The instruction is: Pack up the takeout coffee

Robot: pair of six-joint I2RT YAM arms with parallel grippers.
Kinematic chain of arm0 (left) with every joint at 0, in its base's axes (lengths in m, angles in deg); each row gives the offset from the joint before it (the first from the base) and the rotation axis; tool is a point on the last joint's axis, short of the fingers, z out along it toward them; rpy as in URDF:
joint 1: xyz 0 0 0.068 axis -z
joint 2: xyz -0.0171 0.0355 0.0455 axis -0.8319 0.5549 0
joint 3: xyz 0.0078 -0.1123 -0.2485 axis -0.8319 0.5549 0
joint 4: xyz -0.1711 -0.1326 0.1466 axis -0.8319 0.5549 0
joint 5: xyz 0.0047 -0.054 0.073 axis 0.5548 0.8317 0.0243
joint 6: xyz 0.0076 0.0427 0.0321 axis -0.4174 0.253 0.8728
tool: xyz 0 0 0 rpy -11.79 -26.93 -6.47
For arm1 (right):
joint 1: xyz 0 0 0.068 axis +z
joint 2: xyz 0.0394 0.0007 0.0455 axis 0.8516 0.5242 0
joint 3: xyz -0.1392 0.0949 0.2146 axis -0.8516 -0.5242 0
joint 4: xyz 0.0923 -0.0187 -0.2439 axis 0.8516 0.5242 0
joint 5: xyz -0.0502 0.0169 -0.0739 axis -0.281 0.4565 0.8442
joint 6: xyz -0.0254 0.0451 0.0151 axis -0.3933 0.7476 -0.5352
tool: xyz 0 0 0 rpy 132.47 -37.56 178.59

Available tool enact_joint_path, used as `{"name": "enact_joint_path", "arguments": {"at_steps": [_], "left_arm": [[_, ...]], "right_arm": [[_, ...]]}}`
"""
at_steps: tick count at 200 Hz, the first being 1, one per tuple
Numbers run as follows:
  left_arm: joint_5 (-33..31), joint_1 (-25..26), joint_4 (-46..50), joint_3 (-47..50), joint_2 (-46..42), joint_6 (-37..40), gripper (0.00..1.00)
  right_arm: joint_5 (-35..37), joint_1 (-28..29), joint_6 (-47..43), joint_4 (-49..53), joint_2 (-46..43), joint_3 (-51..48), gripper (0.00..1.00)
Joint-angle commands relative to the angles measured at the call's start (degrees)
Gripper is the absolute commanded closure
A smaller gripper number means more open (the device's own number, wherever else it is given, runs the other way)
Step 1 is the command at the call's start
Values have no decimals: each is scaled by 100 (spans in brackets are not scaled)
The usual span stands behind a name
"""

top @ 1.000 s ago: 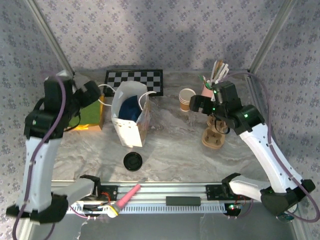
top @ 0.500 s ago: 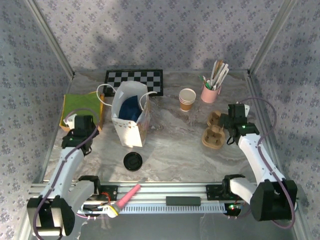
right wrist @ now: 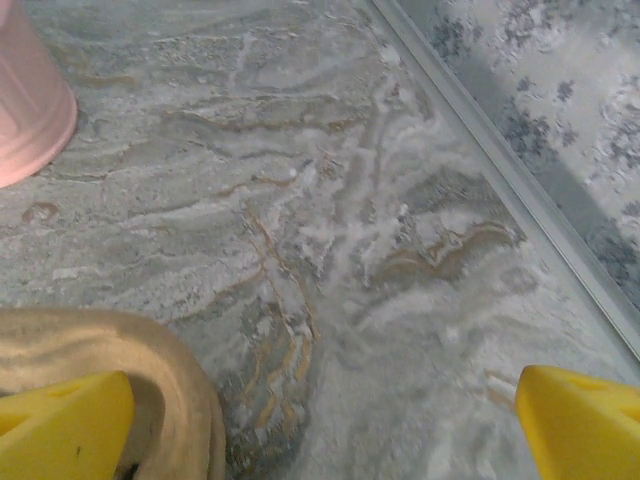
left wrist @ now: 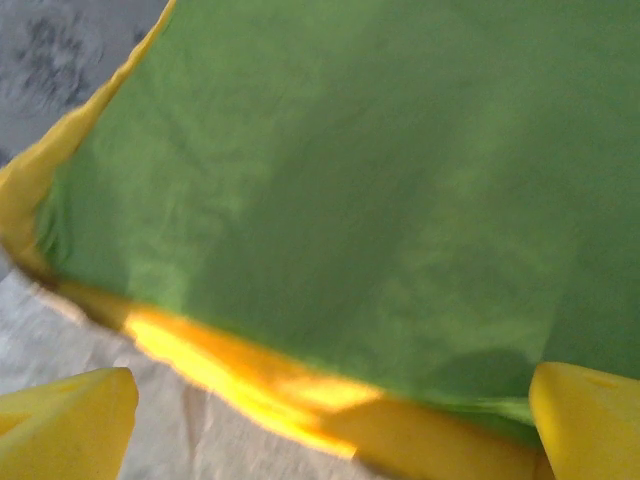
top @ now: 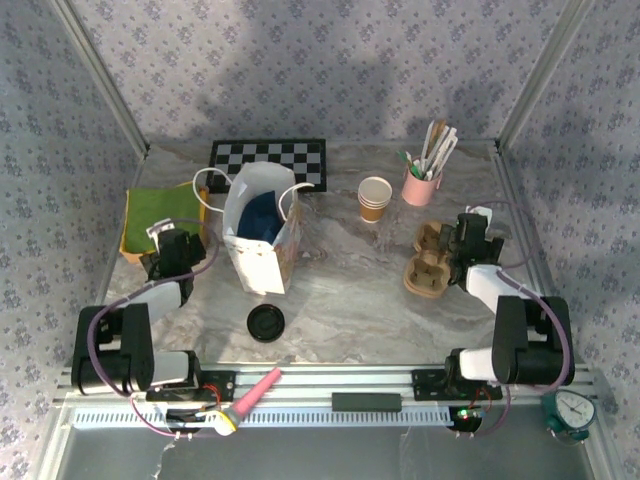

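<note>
Records paper cup [top: 375, 198] upright near far edge of surface [top: 350, 290], between white bag [top: 262, 250] and pink holder [top: 420, 187]. Finds left end effector [left wrist: 325, 428] spread wide, empty, over green cloth [left wrist: 350, 170] at left edge. Finds right end effector [right wrist: 325, 430] likewise spread, empty, beside cardboard carrier [right wrist: 160, 370] near right edge.

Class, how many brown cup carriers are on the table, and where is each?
1. One cup carrier lies on the table's right side. Any nested beneath cannot be seen.
</note>
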Motion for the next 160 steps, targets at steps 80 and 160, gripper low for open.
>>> {"name": "enact_joint_path", "arguments": {"at_steps": [80, 160], "left_arm": [[1360, 134, -2375, 49, 1180, 894, 0], [1344, 146, -2488, 63, 1222, 923, 0]], "right_arm": [[-1517, -387, -150, -1940, -76, -769, 0], [-1508, 157, -674, -3093, 954, -811, 0]]}}
